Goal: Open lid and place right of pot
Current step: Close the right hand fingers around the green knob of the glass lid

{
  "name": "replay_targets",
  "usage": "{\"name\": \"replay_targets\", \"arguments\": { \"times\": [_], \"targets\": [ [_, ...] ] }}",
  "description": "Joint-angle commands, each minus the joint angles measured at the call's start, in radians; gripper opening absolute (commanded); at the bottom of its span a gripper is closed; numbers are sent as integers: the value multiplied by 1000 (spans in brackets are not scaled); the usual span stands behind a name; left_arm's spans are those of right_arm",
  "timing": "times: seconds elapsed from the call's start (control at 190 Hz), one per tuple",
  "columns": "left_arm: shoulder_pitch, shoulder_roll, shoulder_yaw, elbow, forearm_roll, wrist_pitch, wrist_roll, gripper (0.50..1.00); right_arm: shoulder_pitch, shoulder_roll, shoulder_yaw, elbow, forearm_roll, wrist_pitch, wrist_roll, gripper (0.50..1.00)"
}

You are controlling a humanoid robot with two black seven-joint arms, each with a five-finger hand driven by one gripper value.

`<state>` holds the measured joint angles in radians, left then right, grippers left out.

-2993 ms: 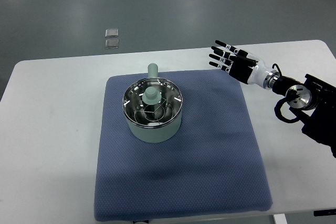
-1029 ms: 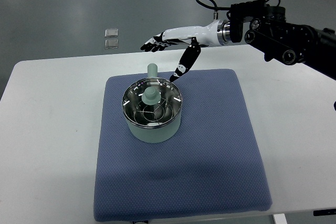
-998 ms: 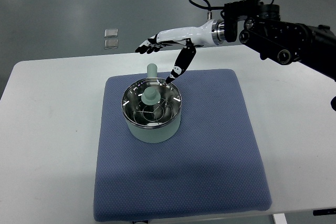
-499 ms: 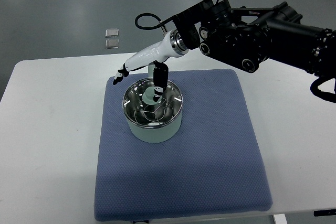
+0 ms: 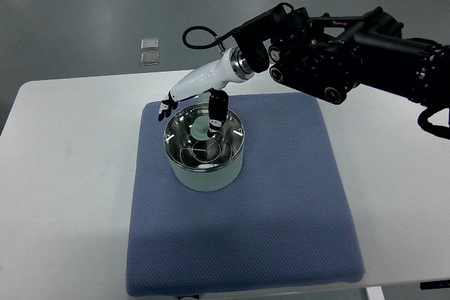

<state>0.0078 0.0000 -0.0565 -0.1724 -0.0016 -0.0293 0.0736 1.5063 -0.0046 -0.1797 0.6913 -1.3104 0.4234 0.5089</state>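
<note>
A pale green pot (image 5: 205, 170) stands on a blue mat (image 5: 281, 201). A glass lid (image 5: 190, 147) with a steel rim lies on the pot, with a green knob (image 5: 201, 129) at its middle. My right hand (image 5: 190, 119) reaches in from the right and hovers over the back of the lid. It is open: the fingers (image 5: 166, 109) stretch out past the pot's far left rim, and the thumb (image 5: 215, 114) hangs down just right of the knob. Nothing is grasped. The hand hides part of the pot's rear handle.
The mat covers the middle of a white table (image 5: 63, 173). Blue mat lies bare to the right of the pot. My bulky black right forearm (image 5: 351, 54) spans the table's far right. Two small clear squares (image 5: 149, 50) lie on the floor beyond the table.
My right arm swung in from the right side of the table to above the pot. In the last half second the hand edged right, keeping the thumb beside the knob.
</note>
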Motion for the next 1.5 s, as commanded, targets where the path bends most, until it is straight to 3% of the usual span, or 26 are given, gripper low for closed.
{"name": "replay_targets", "arguments": {
  "times": [0.0, 0.452, 1.145, 1.496],
  "targets": [
    [0, 0, 0, 1, 0, 0, 0, 1000, 0, 0, -1, -1, -1, 0, 0, 785],
    [-2, 0, 0, -4, 0, 0, 0, 1000, -5, -54, -15, -1, 0, -2, 0, 772],
    [-2, 0, 0, -2, 0, 0, 0, 1000, -11, -46, -15, 4, 0, -2, 2, 770],
    [-2, 0, 0, -1, 0, 0, 0, 1000, -12, -46, -14, 14, 0, -6, 8, 715]
  ]
}}
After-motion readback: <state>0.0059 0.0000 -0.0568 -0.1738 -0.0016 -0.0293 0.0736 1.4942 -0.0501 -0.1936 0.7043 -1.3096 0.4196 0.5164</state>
